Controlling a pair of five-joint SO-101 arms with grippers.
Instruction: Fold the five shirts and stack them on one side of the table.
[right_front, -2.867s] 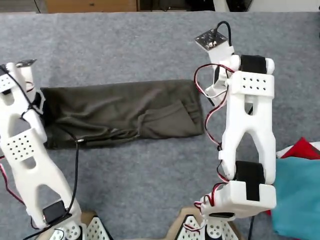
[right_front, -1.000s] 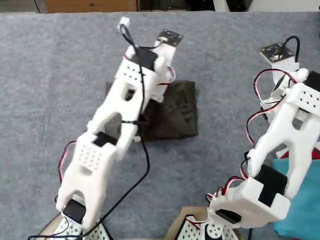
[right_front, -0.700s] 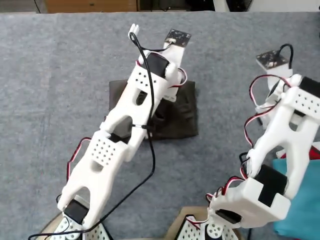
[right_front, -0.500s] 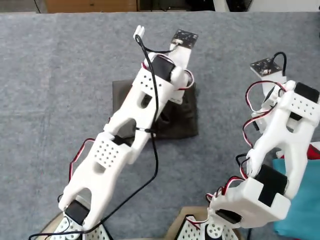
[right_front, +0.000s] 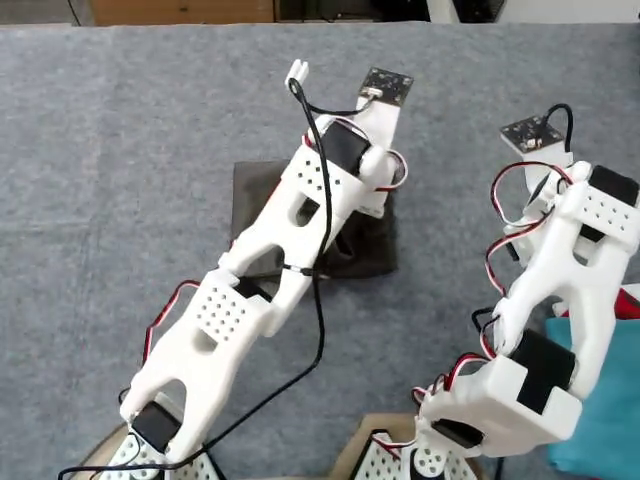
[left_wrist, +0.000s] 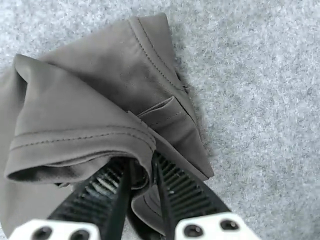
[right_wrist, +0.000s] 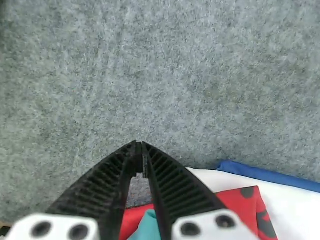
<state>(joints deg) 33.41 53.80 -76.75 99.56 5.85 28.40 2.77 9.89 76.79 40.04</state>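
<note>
Left tool clamped on folded olive shirt at centre frame, right tool pinched together over grey desk

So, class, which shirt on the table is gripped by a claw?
The dark olive shirt, pinched in the left claw; the teal shirt and red shirt lie unheld.

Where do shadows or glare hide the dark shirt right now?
High view: no glare, but the left arm covers much of the dark shirt. Left wrist view: even light, shadow only inside the fold by the fingers.
</note>
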